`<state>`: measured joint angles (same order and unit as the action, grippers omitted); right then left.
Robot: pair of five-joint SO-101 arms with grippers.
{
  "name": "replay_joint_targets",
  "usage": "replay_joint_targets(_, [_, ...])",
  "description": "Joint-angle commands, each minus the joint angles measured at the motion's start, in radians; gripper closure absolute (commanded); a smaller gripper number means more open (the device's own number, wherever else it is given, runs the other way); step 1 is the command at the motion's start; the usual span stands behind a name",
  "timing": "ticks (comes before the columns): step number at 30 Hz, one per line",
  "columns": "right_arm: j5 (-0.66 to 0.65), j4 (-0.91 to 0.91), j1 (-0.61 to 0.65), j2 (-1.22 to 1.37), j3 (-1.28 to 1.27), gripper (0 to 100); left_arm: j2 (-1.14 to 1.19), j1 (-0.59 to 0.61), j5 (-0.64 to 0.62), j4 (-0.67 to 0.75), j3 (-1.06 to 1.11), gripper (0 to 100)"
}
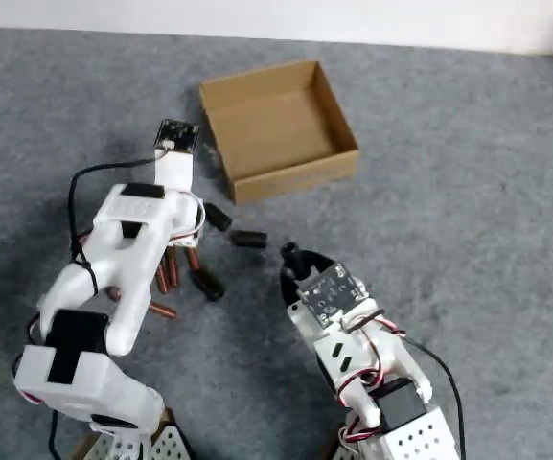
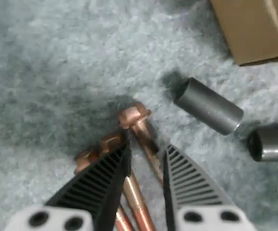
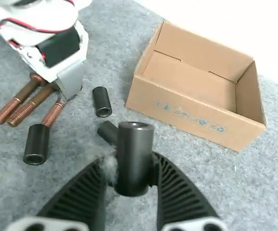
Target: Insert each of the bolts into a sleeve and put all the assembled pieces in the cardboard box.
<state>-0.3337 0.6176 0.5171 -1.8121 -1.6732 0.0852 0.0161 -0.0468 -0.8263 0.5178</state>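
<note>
Over by the bolt pile (image 3: 25,101), left gripper (image 2: 147,153) hovers, jaws narrowly parted astride one copper bolt (image 2: 136,117). Right gripper (image 3: 129,166) clamps a black sleeve (image 3: 135,144) upright, near the empty cardboard box (image 3: 191,115). Pickup step, I'd say: pinch that bolt, then feed it into the sleeve.

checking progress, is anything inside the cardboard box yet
No. The high view shows a bare floor in the cardboard box. In the right wrist view its near wall hides a strip of floor. Sleeves and bolts lie outside on the carpet.
</note>
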Motion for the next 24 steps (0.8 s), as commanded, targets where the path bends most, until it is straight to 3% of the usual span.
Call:
replay_joint_targets(1, [-0.005,0.002,-0.01,-0.008,-0.093,99.3,0.004,-0.039,-0.003,-0.009,-0.042,89])
replay_joint_targets(7, [-0.008,0.002,-0.01,-0.008,-0.093,99.3,0.005,-0.088,-0.017,-0.009,-0.031,89])
replay_joint_targets(13, [-0.009,0.002,-0.01,-0.008,-0.093,99.3,0.007,-0.071,-0.222,-0.009,-0.03,89])
replay_joint_targets(24, [-0.009,0.002,-0.012,-0.008,-0.094,99.3,0.008,-0.05,-0.425,-0.009,-0.005,89])
